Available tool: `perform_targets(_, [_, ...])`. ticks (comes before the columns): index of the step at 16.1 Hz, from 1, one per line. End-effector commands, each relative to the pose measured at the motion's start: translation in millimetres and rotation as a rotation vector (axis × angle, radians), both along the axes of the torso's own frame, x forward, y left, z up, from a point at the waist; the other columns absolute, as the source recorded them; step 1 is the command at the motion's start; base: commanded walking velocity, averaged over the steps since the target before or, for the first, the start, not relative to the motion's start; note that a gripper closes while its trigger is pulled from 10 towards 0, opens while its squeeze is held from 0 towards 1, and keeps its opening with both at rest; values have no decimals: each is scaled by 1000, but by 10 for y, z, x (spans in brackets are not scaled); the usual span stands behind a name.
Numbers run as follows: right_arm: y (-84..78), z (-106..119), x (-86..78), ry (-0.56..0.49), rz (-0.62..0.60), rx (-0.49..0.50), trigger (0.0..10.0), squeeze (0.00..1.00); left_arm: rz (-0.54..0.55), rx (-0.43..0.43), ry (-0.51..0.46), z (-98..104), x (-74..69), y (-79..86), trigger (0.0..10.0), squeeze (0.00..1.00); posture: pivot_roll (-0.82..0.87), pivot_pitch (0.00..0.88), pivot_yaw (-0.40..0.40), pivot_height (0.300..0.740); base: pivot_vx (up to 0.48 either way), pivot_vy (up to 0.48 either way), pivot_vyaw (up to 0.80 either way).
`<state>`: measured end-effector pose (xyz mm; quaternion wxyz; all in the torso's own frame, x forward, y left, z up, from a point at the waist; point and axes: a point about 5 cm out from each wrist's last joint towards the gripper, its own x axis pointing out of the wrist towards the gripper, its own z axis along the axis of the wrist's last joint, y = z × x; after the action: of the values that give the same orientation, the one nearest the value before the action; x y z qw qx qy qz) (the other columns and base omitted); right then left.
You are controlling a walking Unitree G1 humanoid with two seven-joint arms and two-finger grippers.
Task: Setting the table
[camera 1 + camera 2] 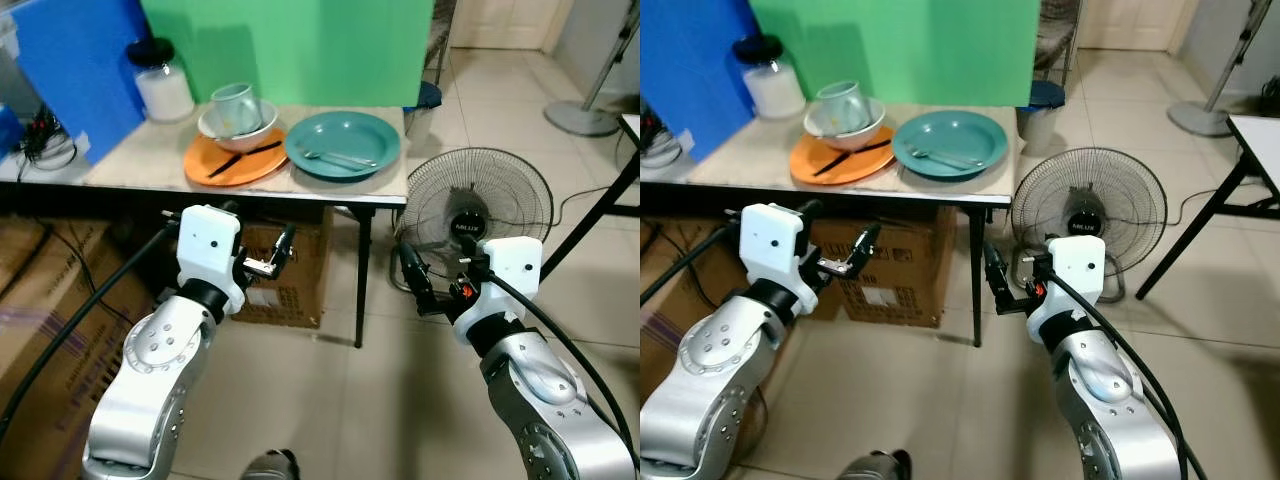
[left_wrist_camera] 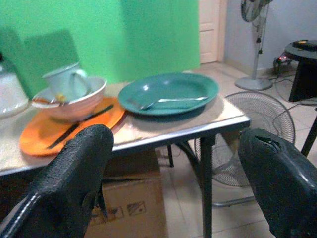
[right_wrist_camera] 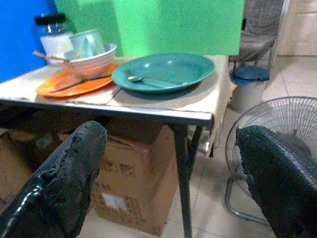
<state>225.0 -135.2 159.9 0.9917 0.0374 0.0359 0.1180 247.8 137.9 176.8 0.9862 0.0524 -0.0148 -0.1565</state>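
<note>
Robot stands short of the desk (image 1: 150, 155); both arms raised fwd, somewhat above the desk edge, nothing gripped.

**Left claw** (image 1: 270, 256): fingers spread wide (see left wrist view), empty. Sits above and in front of the desk edge, higher than the orange plate (image 1: 215, 165). No contact w/ any item.

**Right claw** (image 1: 420, 285): fingers also wide apart, empty. Off the desk's right corner, in front of the floor fan (image 1: 478, 210). No contact.

**Tableware, all on desk, grouped toward the right end:**
- Orange plate, carrying a white bowl (image 1: 240, 125) w/ a pale mug (image 1: 235, 103) tipped inside it. Dark chopsticks (image 1: 240, 158) lie across the plate beside the bowl.
- Teal plate (image 1: 342, 145) just beside the orange plate, rims touching or nearly so. Spoon (image 1: 335, 156) rests in it.
- Lidded jar (image 1: 163, 80) further back, near the blue panel.

**Assessment:** items are stacked and bunched, i.e. not yet laid out; task appears at its start. Open fingers and the fwd-facing pose suit an approach prior to a first pick.

**Caution:** cardboard box (image 1: 290, 285) under the desk and the fan sit close to the arms; the mug is loose in the bowl and may roll if the stack is lifted as one.
</note>
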Motion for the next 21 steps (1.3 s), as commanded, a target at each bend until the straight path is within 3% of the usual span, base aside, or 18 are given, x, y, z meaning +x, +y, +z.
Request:
perform_targets(1, [38, -9, -10, 11, 38, -11, 10000, 1000, -9, -6, -6, 14, -1, 0, 10000, 369, 47, 75, 29, 740, 274, 0, 0])
perform_targets(5, [51, 2, 0, -1, 42, -18, 10000, 1000, -15, -3, -12, 24, -5, -4, 10000, 365, 52, 69, 25, 740, 291, 0, 713])
perform_targets(14, [-12, 80, 44, -43, -20, 18, 10000, 1000, -54, 38, -42, 83, 10, 5, 10000, 357, 50, 76, 30, 740, 291, 0, 0])
perform_targets(18, [-11, 118, 47, -58, -16, 29, 10000, 1000, -91, 36, -54, 119, 4, -20, 10000, 353, 54, 77, 30, 740, 271, 0, -772])
perform_targets(21, [23, 123, 85, -56, 24, 24, 10000, 1000, -101, 44, -50, 108, -25, -40, 10000, 353, 63, 80, 17, 740, 250, 0, 0])
